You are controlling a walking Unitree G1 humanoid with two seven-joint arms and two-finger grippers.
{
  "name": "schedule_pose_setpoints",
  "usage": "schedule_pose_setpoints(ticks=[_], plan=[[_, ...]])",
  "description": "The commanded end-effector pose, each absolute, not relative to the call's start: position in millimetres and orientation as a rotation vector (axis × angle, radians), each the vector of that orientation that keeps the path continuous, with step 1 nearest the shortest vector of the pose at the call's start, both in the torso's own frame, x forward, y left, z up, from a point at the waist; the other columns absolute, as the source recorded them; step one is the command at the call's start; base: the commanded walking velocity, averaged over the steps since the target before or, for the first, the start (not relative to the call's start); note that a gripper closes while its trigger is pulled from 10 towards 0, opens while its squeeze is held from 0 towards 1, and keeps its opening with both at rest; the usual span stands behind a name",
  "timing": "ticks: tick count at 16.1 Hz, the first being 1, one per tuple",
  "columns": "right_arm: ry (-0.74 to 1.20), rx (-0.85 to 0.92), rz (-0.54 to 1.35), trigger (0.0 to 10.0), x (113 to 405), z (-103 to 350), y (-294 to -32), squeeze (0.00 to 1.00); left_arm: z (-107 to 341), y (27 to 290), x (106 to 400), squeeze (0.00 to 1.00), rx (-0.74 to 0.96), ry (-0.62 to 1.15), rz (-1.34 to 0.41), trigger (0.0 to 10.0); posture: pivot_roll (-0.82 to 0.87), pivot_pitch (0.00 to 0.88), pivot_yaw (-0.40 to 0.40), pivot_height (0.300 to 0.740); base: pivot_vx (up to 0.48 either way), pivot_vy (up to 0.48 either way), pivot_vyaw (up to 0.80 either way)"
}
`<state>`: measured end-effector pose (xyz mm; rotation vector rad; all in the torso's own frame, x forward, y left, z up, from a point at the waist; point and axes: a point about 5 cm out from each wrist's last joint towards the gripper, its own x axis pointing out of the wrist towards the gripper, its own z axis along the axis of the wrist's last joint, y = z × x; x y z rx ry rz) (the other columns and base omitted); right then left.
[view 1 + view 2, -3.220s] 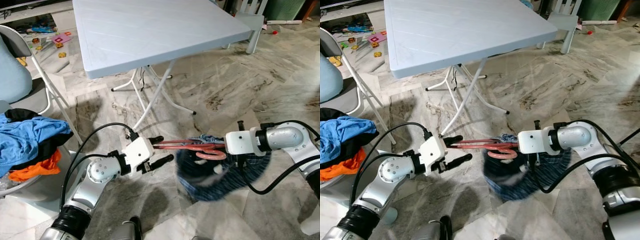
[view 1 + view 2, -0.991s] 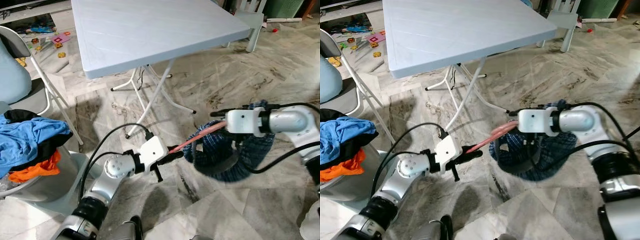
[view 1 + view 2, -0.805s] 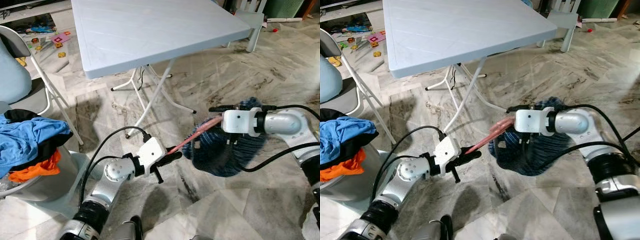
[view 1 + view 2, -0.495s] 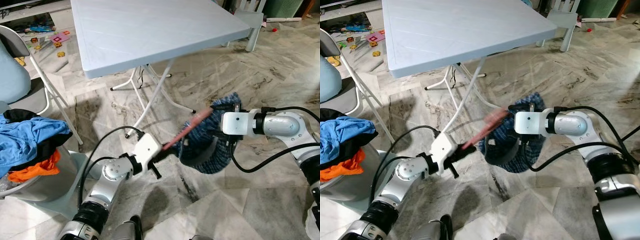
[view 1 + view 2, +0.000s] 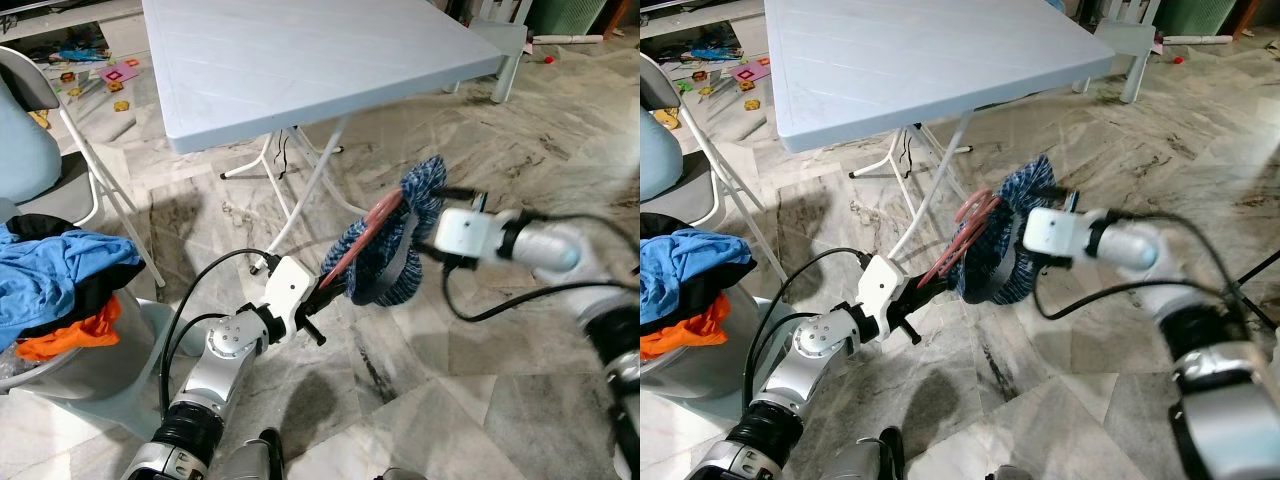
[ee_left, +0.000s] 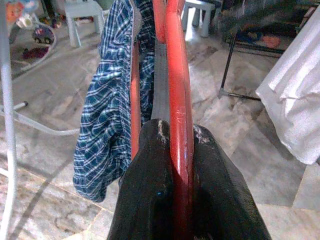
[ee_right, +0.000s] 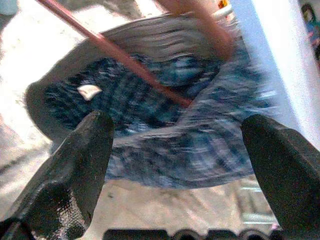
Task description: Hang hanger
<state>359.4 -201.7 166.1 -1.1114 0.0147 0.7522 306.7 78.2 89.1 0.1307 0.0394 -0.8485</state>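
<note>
Near the folding table's [image 5: 300,70] front edge, the left gripper [image 6: 175,150] clamps a stiff, light red hanger [image 5: 352,243] by one end, soft plaid shorts [image 5: 385,255] draped over it, the right gripper's [image 7: 175,150] fingers spread wide beside it.

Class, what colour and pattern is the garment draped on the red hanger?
The garment is blue-and-white plaid; it shows best in the left wrist view.

The hanger [image 6: 178,100] is looking like glossy red plastic, and the garment [image 6: 107,115] draping on it is soft blue plaid cloth. Floor [image 5: 480,400] is showing polished veined marble, table [image 5: 300,60] matt grey plastic.
</note>
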Motion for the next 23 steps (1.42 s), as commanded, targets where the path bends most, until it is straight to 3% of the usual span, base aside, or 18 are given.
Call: schedule_pose_setpoints(ticks=[1, 2, 4, 5, 7, 11, 15, 20, 23], plan=[[0.035, -1.069, 0.727, 10.0, 356, 157, -202, 1.0, 96, 78, 307, 0.0, 0.107, 0.01, -0.838, 0.0, -0.1, 0.146, -0.002, 0.74, 0.0, 0.0, 0.0], [0.038, -1.015, 0.684, 10.0, 355, 150, -197, 1.0, 98, 76, 305, 0.0, 0.098, 0.005, -0.843, 0.0, -0.1, 0.15, 0.005, 0.74, 0.0, 0.0, 0.0], [0.051, -0.882, 0.593, 10.0, 350, 135, -188, 0.89, 102, 71, 303, 0.0, 0.075, -0.005, -0.859, 0.0, -0.09, 0.151, 0.012, 0.74, 0.0, 0.0, 0.0], [0.06, -0.832, 0.549, 10.0, 349, 131, -186, 0.36, 102, 71, 303, 0.0, 0.078, -0.006, -0.862, 0.0, -0.09, 0.153, 0.016, 0.74, 0.0, 0.0, 0.0], [0.099, -0.704, 0.44, 10.0, 349, 124, -184, 0.0, 102, 72, 302, 0.0, 0.087, 0.005, -0.875, 0.0, -0.09, 0.155, 0.02, 0.74, 0.0, 0.0, 0.0], [0.068, -0.615, 0.294, 10.0, 355, 136, -187, 0.0, 104, 73, 302, 0.0, 0.091, 0.002, -0.864, 0.0, -0.08, 0.154, 0.021, 0.74, 0.0, 0.0, 0.0], [0.039, -0.57, 0.596, 10.0, 338, 140, -158, 0.0, 102, 78, 303, 0.0, 0.105, 0.015, -0.839, 0.0, -0.08, 0.151, 0.017, 0.74, 0.0, 0.0, 0.0], [-0.007, -0.792, 0.389, 10.0, 348, 143, -168, 0.0, 104, 63, 298, 0.0, 0.099, 0.002, -0.891, 0.0, -0.08, 0.147, 0.012, 0.74, 0.0, 0.0, 0.0], [0.012, -0.767, 0.319, 10.0, 353, 142, -169, 0.0, 103, 60, 294, 0.0, 0.1, -0.002, -0.908, 0.0, -0.09, 0.145, 0.007, 0.74, 0.0, 0.0, 0.0]])
